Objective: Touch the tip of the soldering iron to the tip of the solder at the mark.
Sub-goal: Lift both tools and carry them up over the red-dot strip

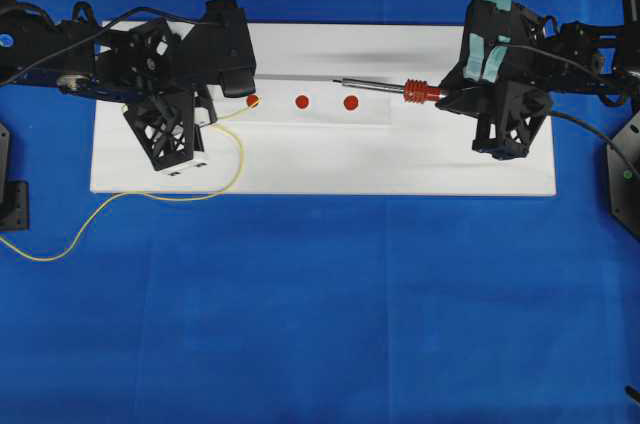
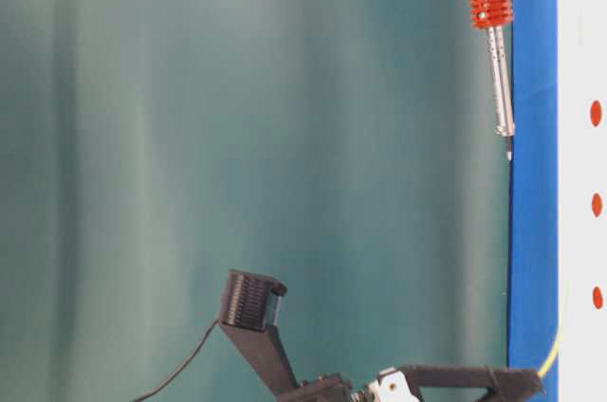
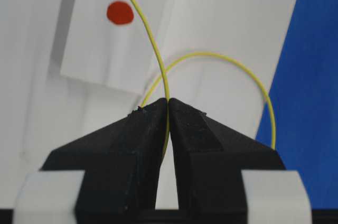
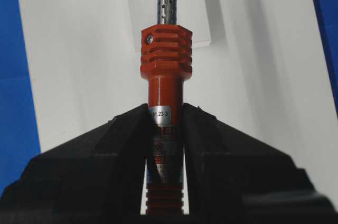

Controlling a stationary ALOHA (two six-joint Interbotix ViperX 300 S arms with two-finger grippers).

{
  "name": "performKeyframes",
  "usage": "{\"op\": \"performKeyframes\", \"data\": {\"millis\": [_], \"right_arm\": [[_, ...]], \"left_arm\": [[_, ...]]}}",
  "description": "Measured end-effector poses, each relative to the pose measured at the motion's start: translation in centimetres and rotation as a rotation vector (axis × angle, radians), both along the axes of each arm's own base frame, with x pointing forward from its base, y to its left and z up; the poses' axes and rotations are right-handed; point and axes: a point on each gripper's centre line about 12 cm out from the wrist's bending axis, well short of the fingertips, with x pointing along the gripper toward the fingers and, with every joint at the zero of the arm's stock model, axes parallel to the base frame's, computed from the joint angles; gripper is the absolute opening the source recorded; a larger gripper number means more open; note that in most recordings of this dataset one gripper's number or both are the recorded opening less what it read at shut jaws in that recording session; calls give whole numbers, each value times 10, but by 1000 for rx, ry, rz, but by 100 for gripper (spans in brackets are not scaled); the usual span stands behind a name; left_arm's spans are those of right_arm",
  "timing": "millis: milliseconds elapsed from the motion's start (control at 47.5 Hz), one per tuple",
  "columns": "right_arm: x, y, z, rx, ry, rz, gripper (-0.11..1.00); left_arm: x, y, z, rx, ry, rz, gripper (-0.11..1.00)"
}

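Silver band on the soldering iron [image 4: 160, 113]: the digits "81 23 3" in black, as far as they can be read.
Handle below the band: the white letters "RED", cut off by the right gripper [image 4: 165, 123].
Further down the handle: small print, too blurred to read.

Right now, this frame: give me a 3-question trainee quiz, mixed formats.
1. True or false: the left gripper is shut on the solder.
2. How many red marks show on the white board in the overhead view?
3. Multiple choice: the soldering iron is held by its A) metal shaft, B) red-orange handle, C) cord.

Key:
1. True; the wire runs between the closed fingers.
2. Three, the leftmost nearest the solder's free end.
3. B; the right gripper clamps the handle below the ribbed collar.
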Motion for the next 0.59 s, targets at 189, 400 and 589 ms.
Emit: {"op": "performKeyframes", "data": {"millis": [189,400,589], "right_arm": [[4,-1,-1,2,4,-1,6],[8,-3,-1,4,9,-2,6],[8,-3,-1,1,9,0,6]], "left_arm": [[-9,-1,-7,-23,25,35,3],[-9,-1,-10,-20,17,31,3],[-7,-1,-13,-19,11,29,3]]}}
